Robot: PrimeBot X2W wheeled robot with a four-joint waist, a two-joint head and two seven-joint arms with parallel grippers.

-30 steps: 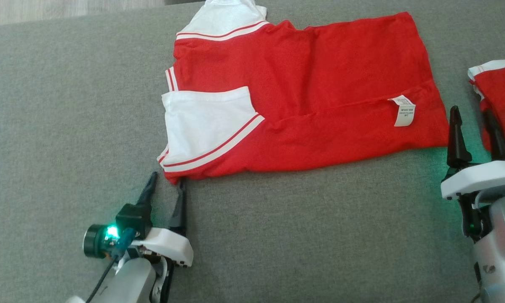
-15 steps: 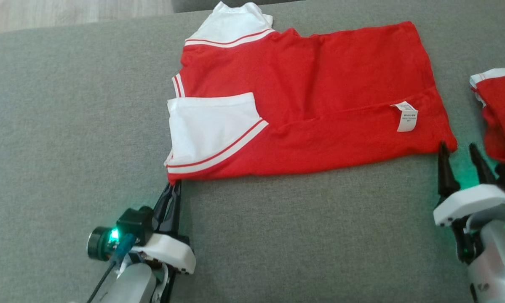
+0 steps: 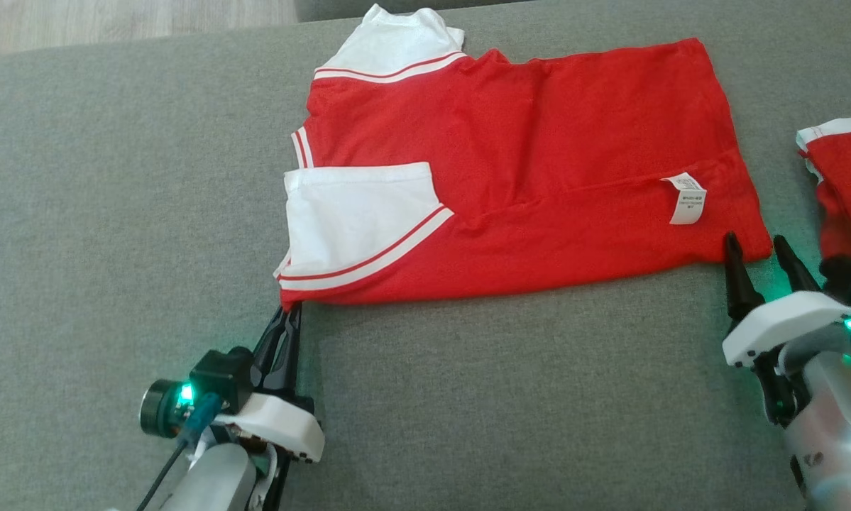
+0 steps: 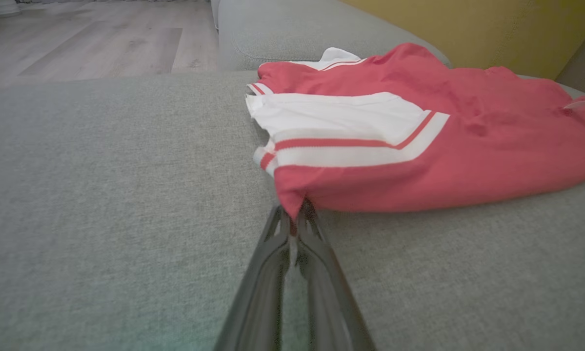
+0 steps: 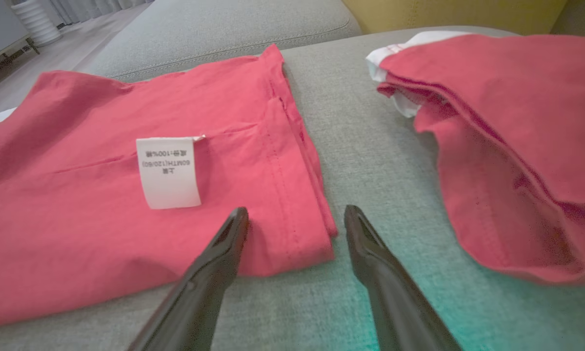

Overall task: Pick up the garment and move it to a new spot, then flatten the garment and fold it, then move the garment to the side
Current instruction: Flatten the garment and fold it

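A red garment (image 3: pixel 539 163) with white sleeves and a white care label (image 3: pixel 686 199) lies folded lengthwise on the grey couch cushion (image 3: pixel 113 213). My left gripper (image 3: pixel 288 311) is shut on the garment's near left corner; the left wrist view shows the red corner (image 4: pixel 292 202) pinched between the fingertips. My right gripper (image 3: pixel 754 243) is open at the garment's near right corner. In the right wrist view that corner (image 5: pixel 312 243) lies between the spread fingers of the right gripper (image 5: pixel 296 213), with the label (image 5: pixel 168 170) just left of them.
A second red and white garment (image 3: pixel 847 191) lies folded at the right edge, close beside my right gripper, and shows large in the right wrist view (image 5: pixel 516 136). Wooden floor (image 3: pixel 113 21) runs beyond the cushion's far left edge.
My left gripper went from open to shut on the garment's near left corner. My right gripper slid left and nearer, so its open fingers now straddle the near right corner. The camera shifted slightly.
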